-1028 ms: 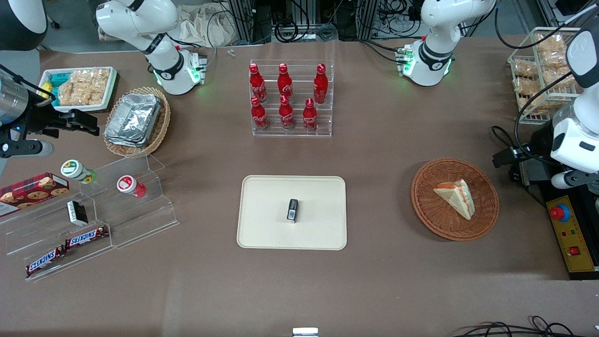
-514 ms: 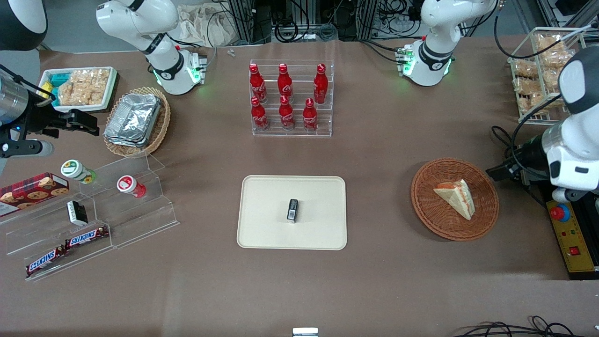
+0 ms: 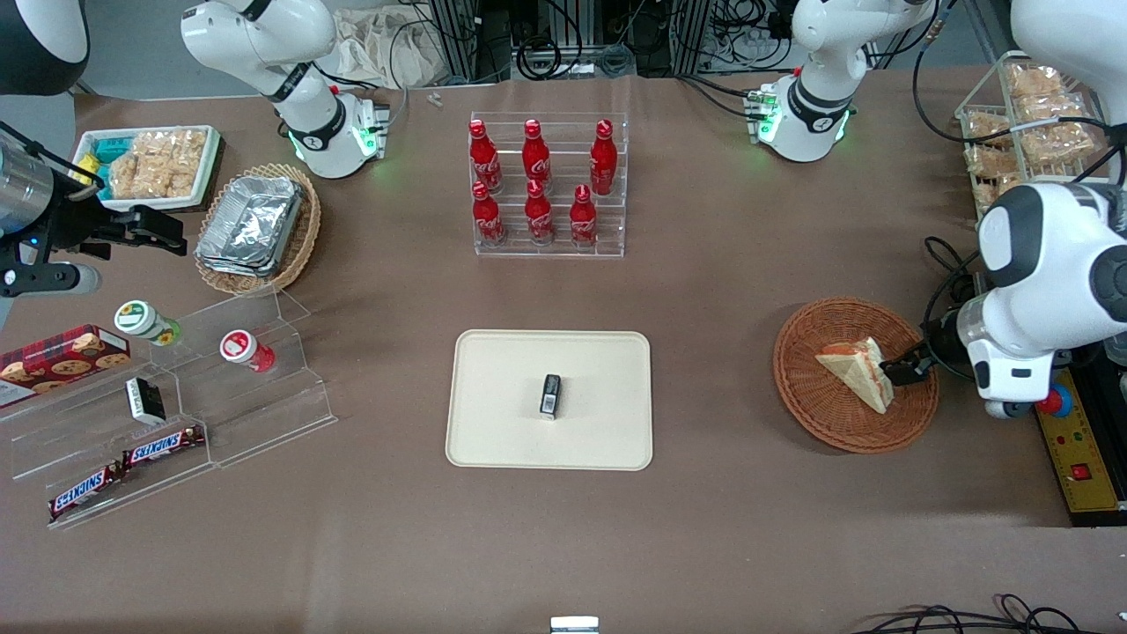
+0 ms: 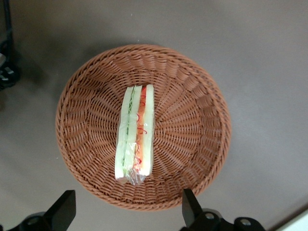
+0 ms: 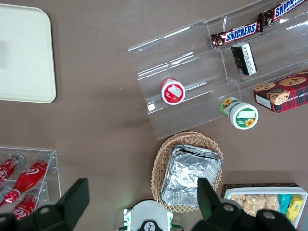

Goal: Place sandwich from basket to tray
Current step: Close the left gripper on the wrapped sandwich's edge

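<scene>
- Sandwich (image 3: 856,372) lies in the reddish-brown basket (image 3: 819,421), toward the working arm's end of the table. Wedge stands on one edge, pointed end toward the tray, filling edge toward the working arm.
- Wrist view: sandwich (image 4: 134,134) seen edge-on, green layer and orange-red layer between pale bread, clear wrap bunched at one end. It sits near the middle of the basket (image 4: 192,96), clear of the rim.
- Gripper (image 3: 905,369) hangs above the basket's rim on the working arm's side, just beside the sandwich's filling edge. Contact: cannot tell from the front view.
- Wrist view: gripper (image 4: 126,211) spread wide, two dark fingertips (image 4: 62,208) apart, nothing between them; the sandwich lies between the fingers' lines but below them, ungripped.
- Tray (image 3: 493,440) sits mid-table, well apart from the basket, nearer the front camera than the rack of red bottles (image 3: 537,189). A small dark packet (image 3: 550,394) lies near the tray's middle.
- Tan basket with foil containers (image 3: 251,227) stands toward the parked arm's end.
</scene>
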Tool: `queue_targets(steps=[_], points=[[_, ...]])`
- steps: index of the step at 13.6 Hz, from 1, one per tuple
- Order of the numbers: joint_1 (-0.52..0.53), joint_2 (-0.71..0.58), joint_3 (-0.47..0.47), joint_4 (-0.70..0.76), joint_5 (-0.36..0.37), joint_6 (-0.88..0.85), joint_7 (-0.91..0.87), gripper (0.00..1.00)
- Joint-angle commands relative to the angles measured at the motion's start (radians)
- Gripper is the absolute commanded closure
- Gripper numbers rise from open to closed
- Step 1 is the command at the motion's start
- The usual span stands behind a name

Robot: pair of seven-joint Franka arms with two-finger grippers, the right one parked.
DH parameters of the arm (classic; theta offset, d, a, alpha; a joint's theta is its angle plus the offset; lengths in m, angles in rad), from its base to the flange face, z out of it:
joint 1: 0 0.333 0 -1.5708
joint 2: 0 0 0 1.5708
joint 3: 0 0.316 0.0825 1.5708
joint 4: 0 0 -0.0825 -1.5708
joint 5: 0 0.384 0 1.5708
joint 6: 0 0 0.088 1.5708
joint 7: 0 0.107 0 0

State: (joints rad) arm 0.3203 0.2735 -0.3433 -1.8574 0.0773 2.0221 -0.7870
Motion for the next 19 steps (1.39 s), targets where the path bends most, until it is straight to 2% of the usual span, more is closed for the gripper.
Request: queue_targets(steps=[1,3,11,19], points=[[0.002,0.007,0.010,-0.058,0.015,0.082,-0.024,0.01],[0.002,0.007,0.012,-0.127,0.015,0.168,-0.041,0.01],[0.002,0.041,0.012,-0.221,0.015,0.311,-0.087,0.01],[0.002,0.108,0.035,-0.230,0.015,0.345,-0.084,0.01]])
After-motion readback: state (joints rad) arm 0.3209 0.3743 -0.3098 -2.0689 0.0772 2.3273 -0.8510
